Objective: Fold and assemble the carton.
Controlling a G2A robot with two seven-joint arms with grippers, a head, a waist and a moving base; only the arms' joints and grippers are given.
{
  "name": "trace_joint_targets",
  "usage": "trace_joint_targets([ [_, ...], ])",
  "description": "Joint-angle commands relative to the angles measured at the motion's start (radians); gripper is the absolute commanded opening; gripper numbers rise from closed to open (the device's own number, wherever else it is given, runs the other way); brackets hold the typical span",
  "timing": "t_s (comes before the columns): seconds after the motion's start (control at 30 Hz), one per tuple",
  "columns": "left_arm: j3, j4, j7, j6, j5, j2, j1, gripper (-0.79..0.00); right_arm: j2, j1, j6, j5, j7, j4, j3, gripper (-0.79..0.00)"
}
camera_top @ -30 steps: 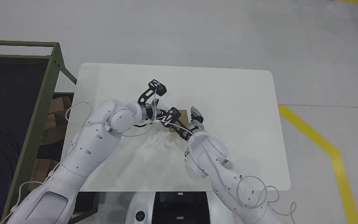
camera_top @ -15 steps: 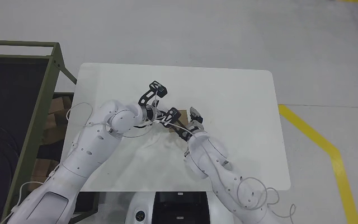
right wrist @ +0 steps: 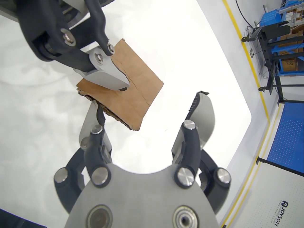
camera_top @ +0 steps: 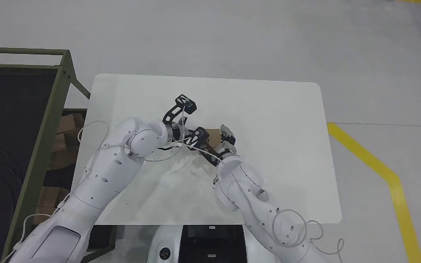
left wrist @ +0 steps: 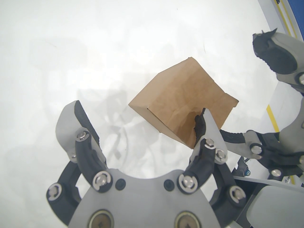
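Observation:
A small brown carton (left wrist: 182,110) lies partly folded near the middle of the white table (camera_top: 276,105). In the top view the carton (camera_top: 212,134) shows between the two grippers. My left gripper (left wrist: 142,119) is open, and one of its fingertips (left wrist: 201,124) presses down on the carton's top face. My right gripper (right wrist: 148,112) is open too. One of its fingers (right wrist: 95,117) sits at the carton's (right wrist: 128,91) near lower edge; the other finger (right wrist: 201,110) stands apart on the far side. From above, the left gripper (camera_top: 194,119) and right gripper (camera_top: 219,141) meet at the carton.
A green-framed cart (camera_top: 46,118) holding cardboard (camera_top: 62,141) stands off the table's left edge. A yellow floor line (camera_top: 368,158) runs to the right. The table has open surface to the right and toward the back.
The right arm has edged slightly left, closer to the carton. The left gripper stays on the carton, barely shifted.

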Motion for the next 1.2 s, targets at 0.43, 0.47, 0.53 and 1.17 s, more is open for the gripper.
trace_joint_targets([
  [0.43, -0.005, -0.006, -0.007, 0.001, 0.005, -0.001, 0.003, 0.0, -0.008, -0.024, 0.005, -0.024, -0.014, -0.017, 0.015, -0.215],
  [0.47, -0.006, -0.007, -0.007, 0.001, 0.005, -0.001, 0.003, 0.0, -0.008, -0.028, 0.004, -0.025, -0.016, -0.02, 0.017, -0.215],
  [0.53, -0.007, -0.007, -0.005, 0.001, 0.004, -0.001, 0.003, 0.0, -0.008, -0.035, 0.002, -0.028, -0.022, -0.025, 0.02, -0.191],
  [1.17, -0.013, -0.012, 0.006, 0.004, 0.0, -0.005, 0.005, 0.0, -0.011, -0.072, -0.01, -0.054, -0.058, -0.05, 0.041, -0.191],
])
